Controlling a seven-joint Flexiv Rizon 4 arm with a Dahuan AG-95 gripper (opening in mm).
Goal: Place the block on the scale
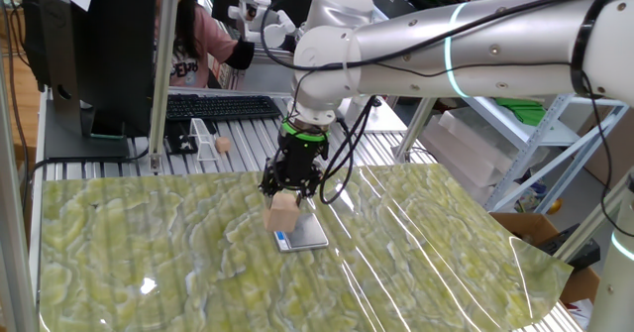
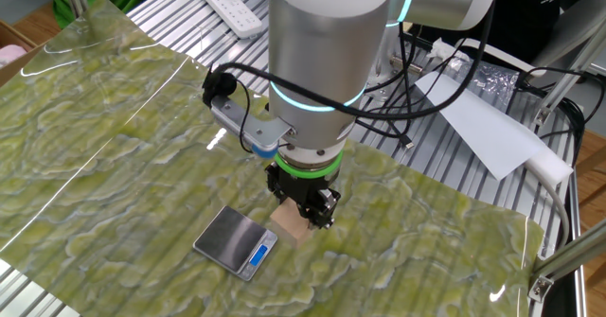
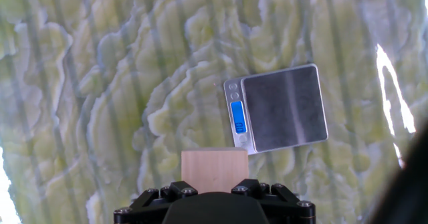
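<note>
The block [image 1: 283, 212] is a light-tan wooden cube, held in my gripper [image 1: 285, 195] above the green mat. It also shows in the other fixed view [image 2: 290, 224] and in the hand view [image 3: 215, 168], between my fingers. The scale [image 1: 302, 233] lies flat on the mat just beside and below the block, with its silver-grey plate [image 3: 284, 108] and blue display [image 3: 237, 117]. In the hand view the scale is up and to the right of the block. In the other fixed view the scale [image 2: 235, 241] lies left of the gripper [image 2: 301, 208].
A green patterned mat [image 1: 149, 243] covers the table. A keyboard [image 1: 218, 106], a small white stand [image 1: 203, 139] and a tiny wooden cube [image 1: 224, 146] lie at the back. A power strip [image 2: 232, 8] and cables lie behind the arm. A person sits behind the table.
</note>
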